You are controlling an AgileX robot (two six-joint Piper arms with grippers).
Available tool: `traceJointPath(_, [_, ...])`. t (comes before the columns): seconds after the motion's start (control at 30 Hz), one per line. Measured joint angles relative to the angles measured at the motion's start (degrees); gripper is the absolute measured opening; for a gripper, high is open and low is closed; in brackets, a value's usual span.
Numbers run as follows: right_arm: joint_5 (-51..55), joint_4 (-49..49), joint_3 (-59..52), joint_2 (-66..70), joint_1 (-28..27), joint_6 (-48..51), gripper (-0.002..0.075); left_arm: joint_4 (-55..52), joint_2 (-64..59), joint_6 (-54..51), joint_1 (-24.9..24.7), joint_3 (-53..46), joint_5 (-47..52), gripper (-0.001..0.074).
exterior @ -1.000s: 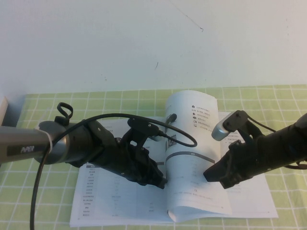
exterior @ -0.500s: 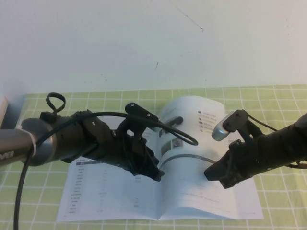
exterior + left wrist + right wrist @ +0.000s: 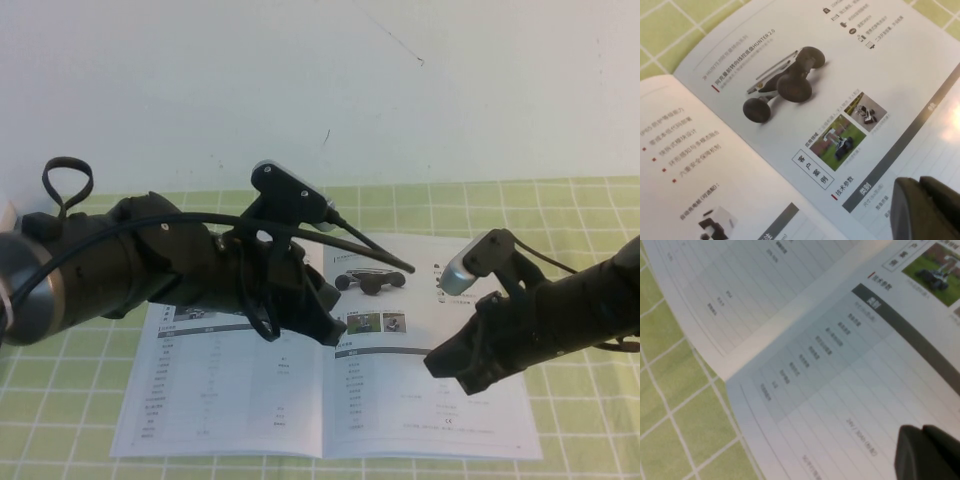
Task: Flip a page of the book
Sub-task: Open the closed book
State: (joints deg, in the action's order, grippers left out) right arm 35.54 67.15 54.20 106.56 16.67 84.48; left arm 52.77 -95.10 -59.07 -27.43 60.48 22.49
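On green checked cloth (image 3: 80, 350): book (image 3: 330, 385) lying open, flat; page (image 3: 425, 380) thin, glossy, floppy, best lifted at outer edge. Left gripper (image 3: 325, 325) above spine, closure unclear; right gripper (image 3: 445, 365) shut, empty, over right page.

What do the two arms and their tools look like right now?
Both arms are matte black. The left arm has a grey segment, a looped black cable and a silver-edged wrist camera. The left tool and right tool are black; the right wrist carries a silver camera.
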Motion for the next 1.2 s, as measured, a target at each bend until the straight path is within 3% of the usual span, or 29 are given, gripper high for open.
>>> traceJointPath(0.3, [-3.27,-5.89,0.00,-5.60,0.00,-3.96,-0.0002,-2.21,-2.78,0.00,0.00,0.14,0.49,-0.0002])
traceJointPath(0.6, [-0.97,-48.74,0.00,-16.97,0.00,-42.09,-0.0002,-3.02,-10.40,0.37,0.00,0.13,-0.05,-0.0003])
traceJointPath(0.7, [2.36,-57.41,0.00,-19.08,0.00,-48.83,-0.0002,-3.71,-12.55,2.58,0.00,0.39,-0.27,-0.0004])
traceJointPath(1.0, [5.26,-60.97,0.00,-17.61,0.00,-57.91,0.0002,-4.42,-15.90,8.02,0.12,1.26,0.53,-0.0004])
traceJointPath(1.13, [3.81,-59.85,0.00,-16.28,0.00,-62.16,0.0109,-4.42,-16.23,8.64,0.12,1.53,1.01,-0.0004])
traceJointPath(1.2, [1.38,-57.20,0.00,-15.42,0.00,-63.09,0.0230,-4.42,-16.37,8.76,0.12,1.63,1.15,-0.0004])
